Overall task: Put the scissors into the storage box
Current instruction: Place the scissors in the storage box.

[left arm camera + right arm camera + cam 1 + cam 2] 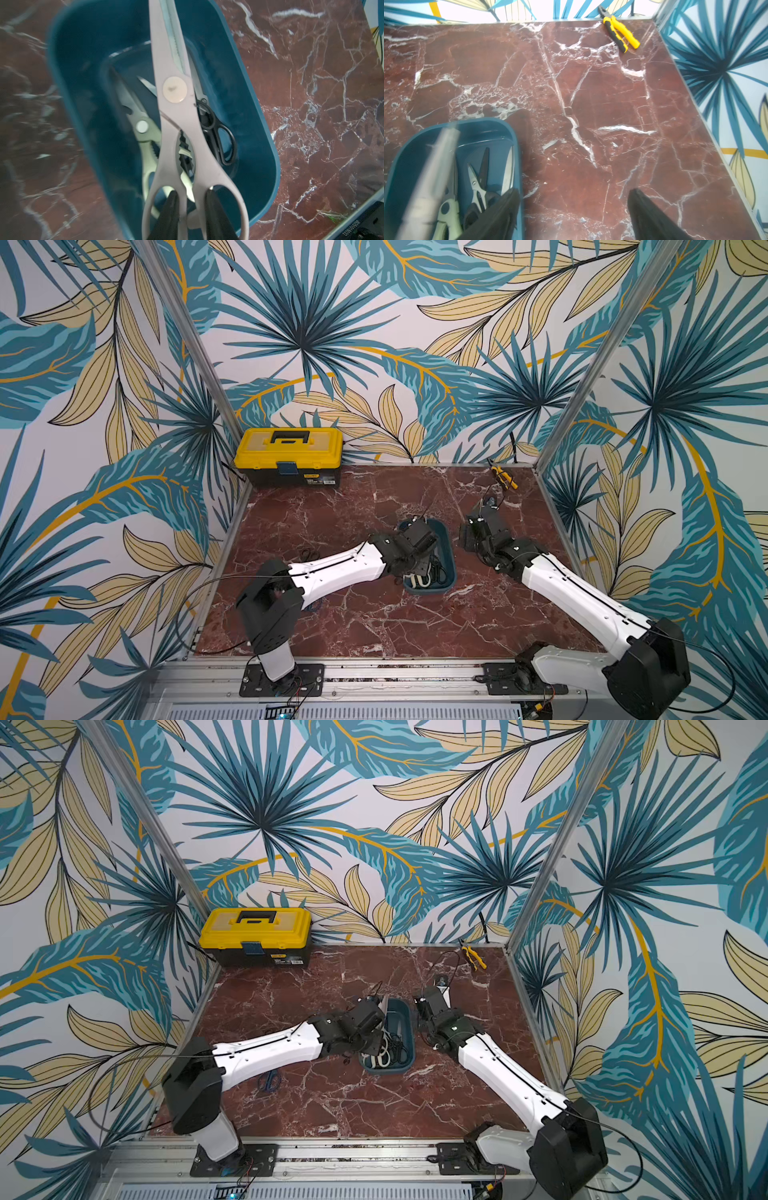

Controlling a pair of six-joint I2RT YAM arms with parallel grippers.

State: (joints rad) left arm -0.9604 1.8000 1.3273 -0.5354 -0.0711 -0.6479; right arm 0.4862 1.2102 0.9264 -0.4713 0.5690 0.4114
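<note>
One pair, the pink scissors, hangs gripped by its handles in the left hand over the storage box mid-frame, right hand spread empty beside it; next: lower, release, then fetch blue scissors lower left.

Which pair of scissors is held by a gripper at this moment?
The pale pink-handled scissors: the left gripper is clamped on its handles, holding it over the storage box. The cream shears and black scissors lie loose inside the box.
</note>
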